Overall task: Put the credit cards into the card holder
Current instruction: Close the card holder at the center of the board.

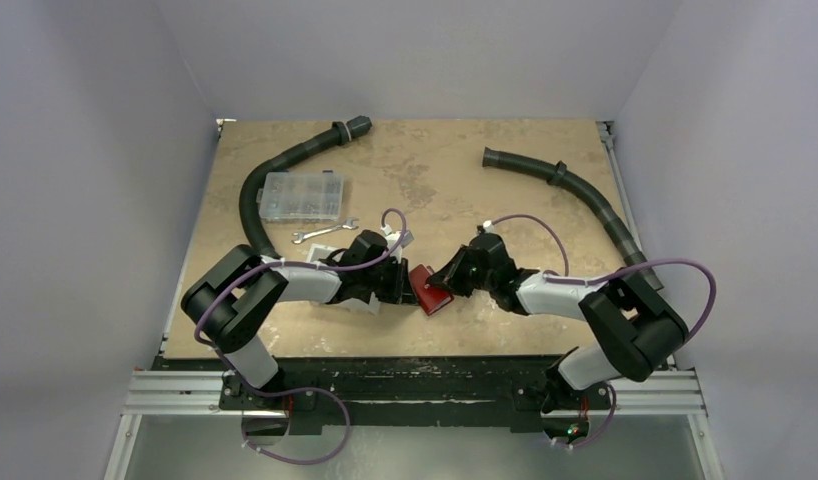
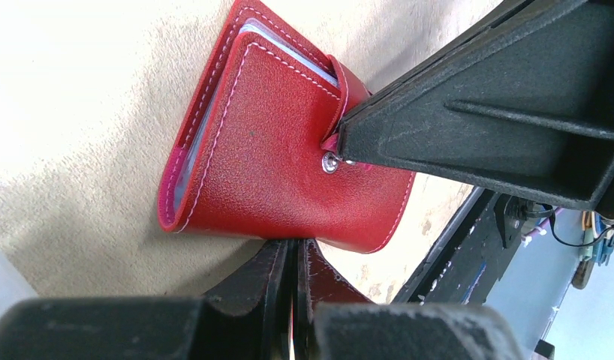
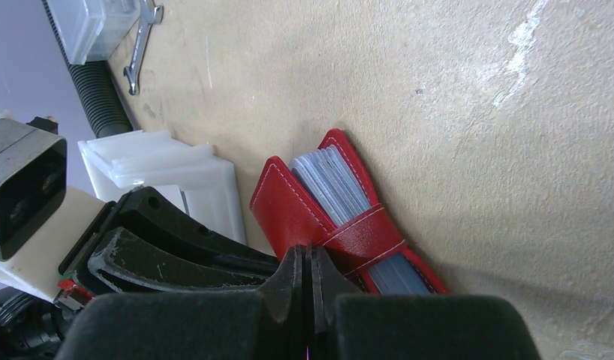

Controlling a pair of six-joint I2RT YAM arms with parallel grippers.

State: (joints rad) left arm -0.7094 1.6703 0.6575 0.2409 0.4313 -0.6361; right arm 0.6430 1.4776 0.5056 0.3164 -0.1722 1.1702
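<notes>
We note card holder [image 1: 428,295]: small red leather-like wallet with pale stitching, folded closed. Strap wraps over open edge, metal snap showing at strap's end; we cannot tell if fastened. Lies on tan tabletop [image 1: 485,200], near front centre. Credit cards [image 3: 330,180]: pale grey-blue stack tucked between covers, only edges visible.

One red card holder [image 2: 281,172] between left gripper [image 2: 295,285] and right gripper [image 3: 307,277], its cards [image 3: 330,180] too packed to count. Past the left gripper: one white bin [image 3: 169,172], one wrench [image 1: 323,233], one compartment box [image 1: 303,196]. Two corrugated hoses [image 1: 275,175] [image 1: 575,190].
</notes>
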